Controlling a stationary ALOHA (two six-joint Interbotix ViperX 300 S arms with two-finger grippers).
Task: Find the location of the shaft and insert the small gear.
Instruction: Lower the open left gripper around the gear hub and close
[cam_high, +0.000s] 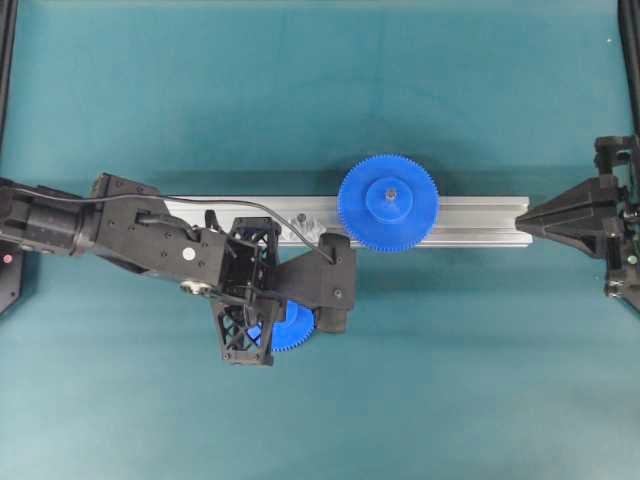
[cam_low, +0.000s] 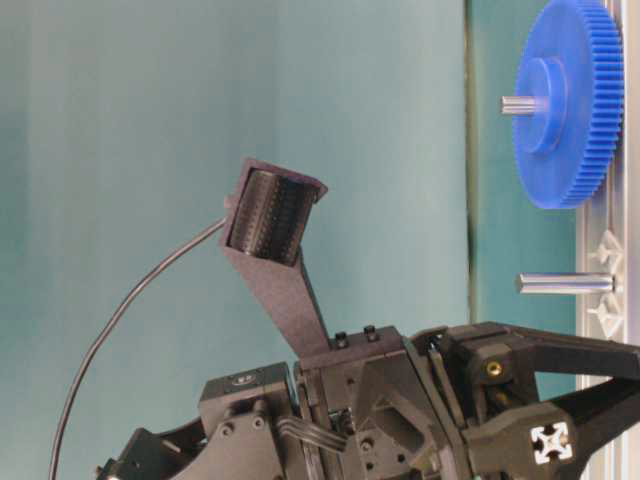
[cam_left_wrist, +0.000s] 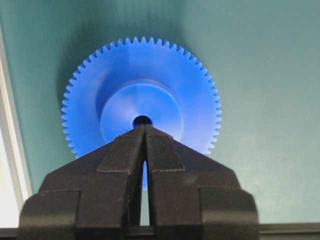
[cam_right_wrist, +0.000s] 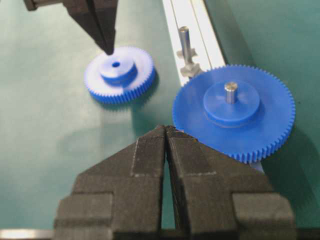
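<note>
Blue plastic, the small gear (cam_right_wrist: 119, 74) lies flat on the teal bench (cam_high: 300, 90), hub up, on the near side of the aluminium rail (cam_high: 480, 220) and apart from it. The left jaws (cam_left_wrist: 144, 131) hang straight above it, clenched and holding nothing, their tips over the hub's dark centre hole; whether they touch the hub I cannot tell. The gear's axis stands upright, so a grip must come across the hub or the toothed rim, and for that the jaws would first have to part.

The shaft (cam_right_wrist: 184, 42) stands upright on the rail, just beside the large gear (cam_right_wrist: 234, 111), which already sits on its own pin. From the small gear the shaft lies across the bare bench toward the rail, near at hand. The left arm is far the nearer; the right jaws (cam_right_wrist: 166, 134) are pressed together, empty, well back at the rail's far end.

Room is open all round the small gear. By the shaft it is tighter: the large gear's teeth stand close, so the small gear will likely have to descend true on the pin's axis
</note>
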